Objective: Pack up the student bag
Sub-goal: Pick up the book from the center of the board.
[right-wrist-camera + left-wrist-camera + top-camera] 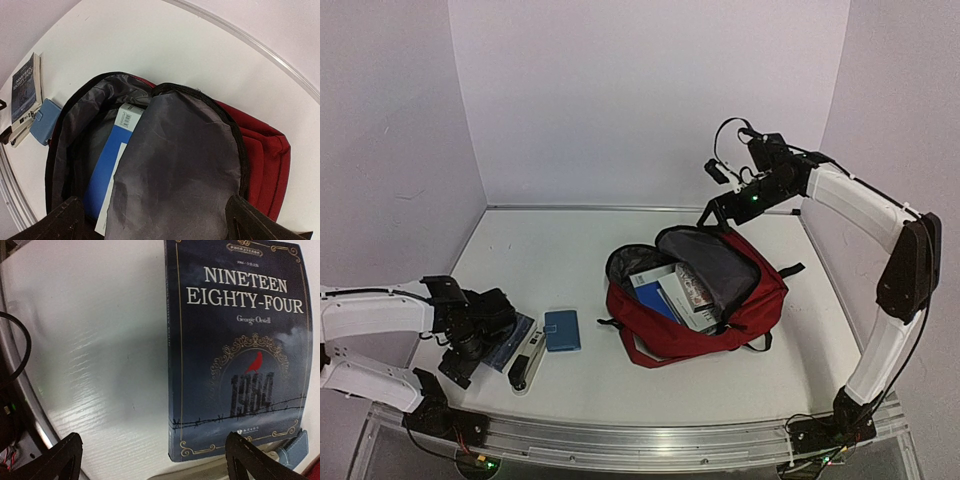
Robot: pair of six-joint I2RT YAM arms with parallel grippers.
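The student bag (760, 300) is a dark red backpack lying right of the table's middle, unzipped. Its grey-lined flap (175, 165) is folded back, and a blue book (107, 170) and other books (685, 290) show inside. My right gripper (718, 213) hovers over the bag's far rim, open, with nothing between its fingers; in the right wrist view this gripper (155, 225) looks down on the flap. My left gripper (483, 342) hangs open low over a dark blue "Nineteen Eighty-Four" paperback (240, 350) at front left, and in the left wrist view its (155, 460) fingers straddle the book's near corner without touching it.
A small light-blue case (562, 330) lies just right of the paperback (510, 343). A white and black stapler-like item (527, 362) sits beside them near the front edge. Walls close in behind and on both sides. The metal rail (650, 440) runs along the front.
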